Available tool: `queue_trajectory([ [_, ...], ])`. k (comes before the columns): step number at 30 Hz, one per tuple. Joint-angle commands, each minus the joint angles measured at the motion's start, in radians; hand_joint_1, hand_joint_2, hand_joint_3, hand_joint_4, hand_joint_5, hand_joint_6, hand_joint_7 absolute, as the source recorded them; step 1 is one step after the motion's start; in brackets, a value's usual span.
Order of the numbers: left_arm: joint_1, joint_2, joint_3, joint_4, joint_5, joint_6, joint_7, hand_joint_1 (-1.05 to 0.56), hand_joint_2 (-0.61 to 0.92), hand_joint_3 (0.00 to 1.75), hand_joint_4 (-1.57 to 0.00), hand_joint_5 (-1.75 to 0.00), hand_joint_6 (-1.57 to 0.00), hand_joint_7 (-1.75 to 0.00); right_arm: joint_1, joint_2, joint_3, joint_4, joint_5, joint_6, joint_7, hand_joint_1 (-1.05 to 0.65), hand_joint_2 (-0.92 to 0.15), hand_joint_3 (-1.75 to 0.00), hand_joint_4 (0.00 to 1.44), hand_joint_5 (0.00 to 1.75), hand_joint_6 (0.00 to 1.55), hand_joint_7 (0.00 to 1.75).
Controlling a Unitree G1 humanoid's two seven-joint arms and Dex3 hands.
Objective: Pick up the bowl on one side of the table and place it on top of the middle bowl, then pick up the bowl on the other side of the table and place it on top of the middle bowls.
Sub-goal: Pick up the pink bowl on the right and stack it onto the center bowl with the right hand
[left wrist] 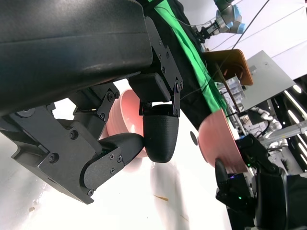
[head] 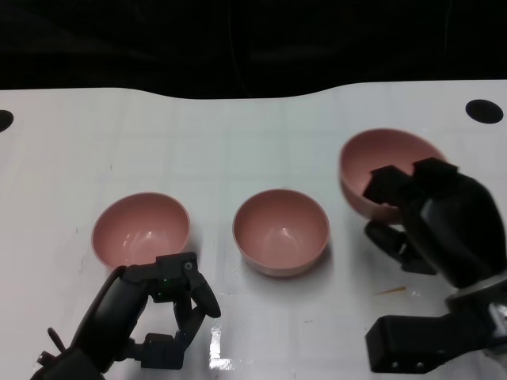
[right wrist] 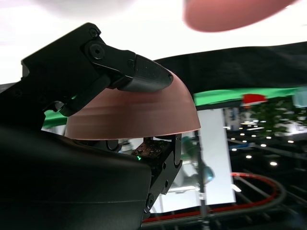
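Three pink bowls show in the head view. The left bowl and the middle bowl stand upright on the white table. The right bowl is tilted and raised off the table. My right hand grips its near rim, with fingers inside and outside the wall. The right wrist view shows that bowl under a fingertip. My left hand hovers just in front of the left bowl, fingers curled and holding nothing. In the left wrist view the held bowl appears beyond my left hand's fingers.
Black round holes sit in the table at the far right and far left. A small tan sliver lies on the table near my right hand. Beyond the far table edge everything is dark.
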Motion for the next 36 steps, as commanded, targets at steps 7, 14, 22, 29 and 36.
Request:
queue_trajectory([
  [7, 0.007, 0.010, 0.002, -0.012, 0.009, -0.004, 0.014, -0.26, 0.38, 1.25, -0.85, -1.74, -0.82, -1.37, -0.080, 0.050, 0.059, 0.016, 0.004, -0.085, 0.019, -0.11, -0.20, -1.32, 0.98, 1.75, 0.77, 1.74],
  [14, 0.007, 0.009, -0.001, -0.011, 0.003, -0.010, 0.010, -0.25, 0.38, 1.26, -0.84, -1.74, -0.82, -1.38, -0.132, 0.088, 0.103, 0.073, -0.006, -0.103, 0.030, -0.11, -0.20, -1.17, 0.97, 1.75, 0.76, 1.72],
  [22, 0.010, 0.003, -0.005, -0.014, 0.003, -0.031, 0.012, -0.24, 0.37, 1.29, -0.85, -1.73, -0.83, -1.39, -0.203, 0.134, 0.156, 0.222, -0.024, -0.145, -0.017, -0.12, -0.23, -1.28, 0.98, 1.75, 0.76, 1.75],
  [29, 0.016, -0.001, -0.009, -0.026, -0.002, -0.023, 0.009, -0.22, 0.36, 1.31, -0.84, -1.73, -0.83, -1.38, -0.262, 0.161, 0.231, 0.379, -0.071, -0.158, -0.055, -0.17, -0.27, -1.18, 0.98, 1.75, 0.77, 1.75],
  [36, 0.016, -0.006, -0.010, -0.027, 0.001, -0.019, 0.011, -0.22, 0.35, 1.32, -0.84, -1.71, -0.83, -1.37, -0.271, 0.151, 0.262, 0.394, -0.078, -0.105, 0.041, -0.24, -0.53, -0.71, 0.84, 1.63, 0.81, 1.24],
])
